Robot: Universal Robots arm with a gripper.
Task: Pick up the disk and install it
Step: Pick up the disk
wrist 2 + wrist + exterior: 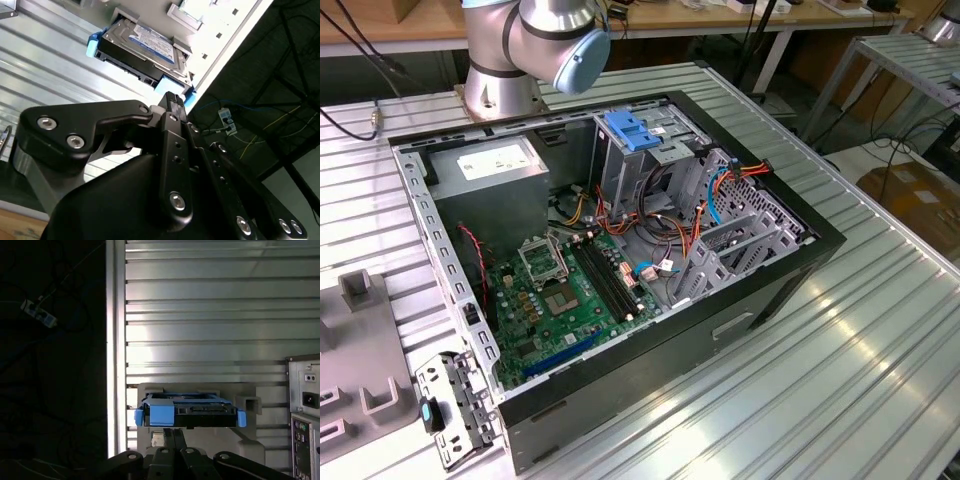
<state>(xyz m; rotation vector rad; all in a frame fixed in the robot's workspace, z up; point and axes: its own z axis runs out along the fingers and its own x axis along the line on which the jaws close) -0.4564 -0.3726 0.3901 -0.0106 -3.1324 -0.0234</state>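
The disk stands upright in a grey holder on the ribbed metal table, with blue rails on its two sides. In the second wrist view the disk shows its white-and-blue label and silver body. My gripper hangs just short of the disk's near edge, apart from it. Its two black fingertips are pressed together with nothing between them. In the second wrist view the gripper points at the disk's blue corner.
The open computer case lies on the table with its motherboard, a grey power supply and a light-blue bracket on the drive cage. The case's back panel stands beside the holder. The table edge runs close by.
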